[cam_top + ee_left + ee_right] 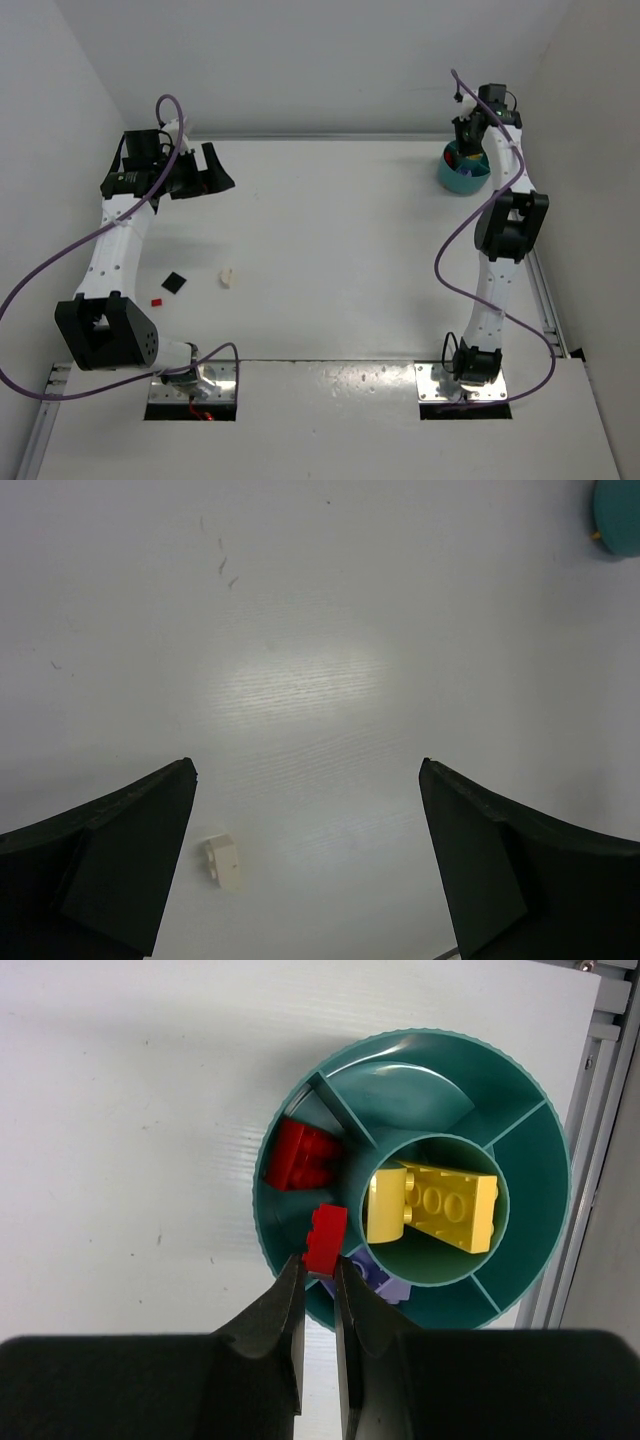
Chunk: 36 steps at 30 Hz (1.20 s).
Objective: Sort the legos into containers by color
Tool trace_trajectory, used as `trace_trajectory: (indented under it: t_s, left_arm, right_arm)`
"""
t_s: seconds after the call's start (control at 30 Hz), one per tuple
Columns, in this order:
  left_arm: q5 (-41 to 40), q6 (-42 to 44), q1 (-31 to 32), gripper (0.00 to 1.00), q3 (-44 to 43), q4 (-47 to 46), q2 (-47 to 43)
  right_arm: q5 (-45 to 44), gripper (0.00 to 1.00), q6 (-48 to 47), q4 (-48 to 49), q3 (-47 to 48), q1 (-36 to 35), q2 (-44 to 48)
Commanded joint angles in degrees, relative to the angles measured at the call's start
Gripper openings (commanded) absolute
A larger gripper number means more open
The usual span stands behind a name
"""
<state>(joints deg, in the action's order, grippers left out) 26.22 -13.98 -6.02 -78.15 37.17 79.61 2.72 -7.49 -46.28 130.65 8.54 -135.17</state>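
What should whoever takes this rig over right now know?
Left gripper: open, empty.
Right gripper: shut on held red brick over the teal dish.
Done: sorted red brick in a wedge, yellow bricks in the centre cup, purple brick in another wedge.
Left: drop the held brick; cream brick, loose red brick and black piece lie on the table.

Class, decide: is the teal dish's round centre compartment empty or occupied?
Occupied: yellow bricks lie inside the centre ring of the teal dish.
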Motion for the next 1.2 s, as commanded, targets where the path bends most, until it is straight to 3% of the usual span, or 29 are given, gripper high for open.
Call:
trace_trajectory:
  t_s: [0.0,0.33,0.57,0.73,0.87,1.0,1.17]
  left_arm:
    - [0.06,0.18,-0.39,1.00,0.10,-1.84,-0.16]
    - [-1.86,0.18,-0.39,1.00,1.16,-1.84,-1.30]
    - [-5.03,1.58,-0.39,1.00,2.21,-2.36,-3.23]
    - [-17.48,10.18,-0.39,1.00,0.98,5.10,-4.90]
    - [-21.99,22.57,-0.92,1.00,2.73,12.91,-6.75]
    - [-23.76,36.78,-4.33,1.00,9.93,18.28,-10.70]
    - [-24.28,53.85,-9.35,0.92,21.44,21.63,-17.29]
  right_arm:
    - [-0.88,0.12,0.81,1.99,2.50,-0.01,-1.31]
    - [-1.40,0.38,0.81,2.51,3.65,-1.06,-1.85]
    - [0.34,0.41,1.33,1.90,3.65,-1.06,0.16]
    - [7.45,0.41,1.86,-0.38,0.85,-1.59,5.44]
    - [14.84,0.41,0.64,-3.02,-3.29,-1.59,10.27]
    - [19.60,0.43,-2.70,-6.79,-6.98,-2.12,12.74]
    - [22.24,0.44,-5.52,-8.64,-11.28,-3.34,16.77]
